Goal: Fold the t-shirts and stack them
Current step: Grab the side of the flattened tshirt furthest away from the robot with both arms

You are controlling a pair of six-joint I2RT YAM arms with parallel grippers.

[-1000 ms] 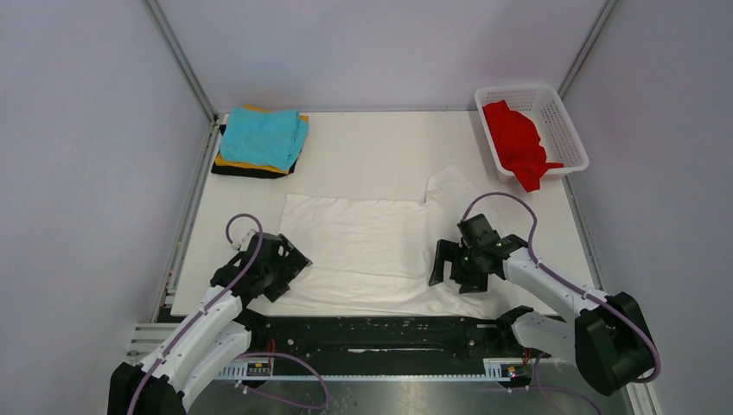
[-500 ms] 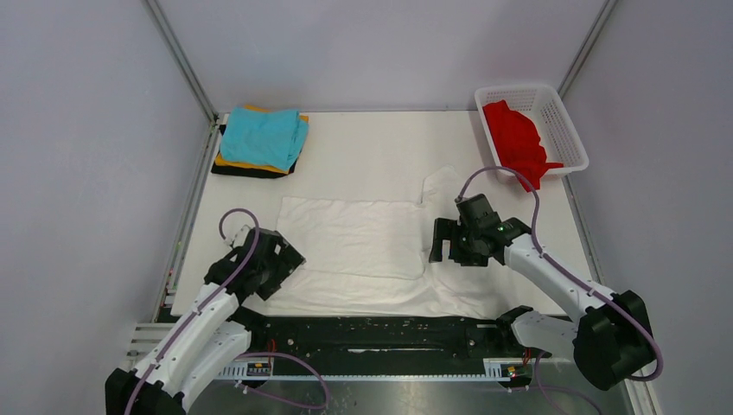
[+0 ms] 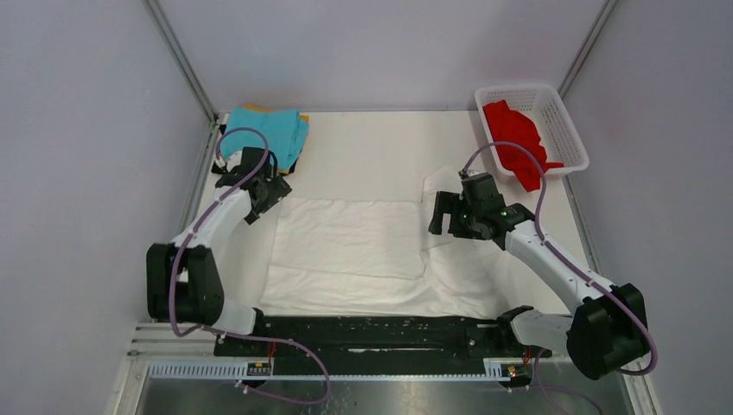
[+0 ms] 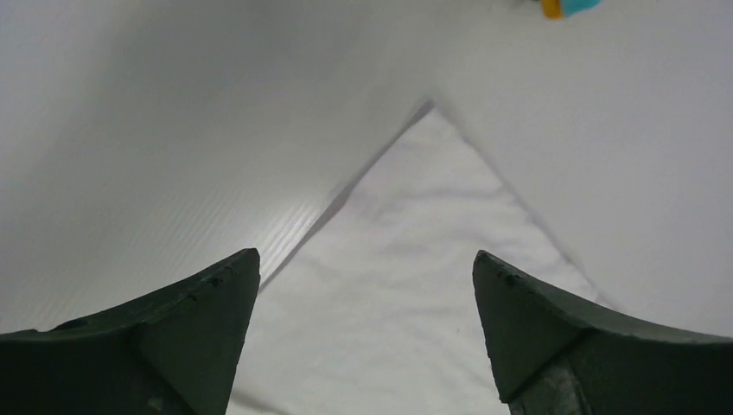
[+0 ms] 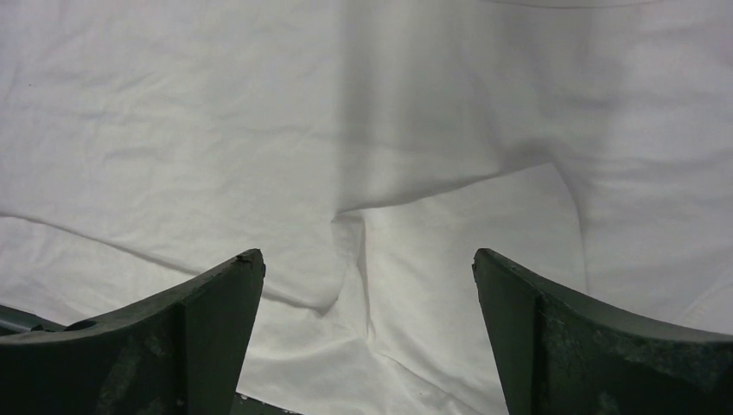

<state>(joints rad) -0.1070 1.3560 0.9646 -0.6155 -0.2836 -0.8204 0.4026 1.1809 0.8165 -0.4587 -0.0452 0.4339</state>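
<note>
Where the table [image 3: 363, 147] is bare, the widest open strip runs along its far edge, between the folded pile at the far left corner and the basket [image 3: 564, 128] at the far right corner. Narrower bare margins run down the left and right sides.

The white t-shirt [image 3: 346, 251] lies flat across the middle and near part of the table. Its near hem sits close to the table's near edge, and one sleeve is rucked up at the far right.

The basket holds the red t-shirt [image 3: 517, 138], one end of which hangs over the near rim.

In the folded pile, the teal t-shirt [image 3: 275, 130] lies on top and an orange edge [image 3: 251, 108] shows beneath it at the far side.

The left gripper [image 3: 266, 201] is above the white t-shirt's far left corner, just beside the pile. Its jaws are spread wide and hold nothing. The left wrist view shows the corner pointing away between them, with bare table on either side.

The right gripper [image 3: 445, 223] is over the creased cloth below the rucked sleeve. Its jaws are likewise spread wide and hold nothing.
</note>
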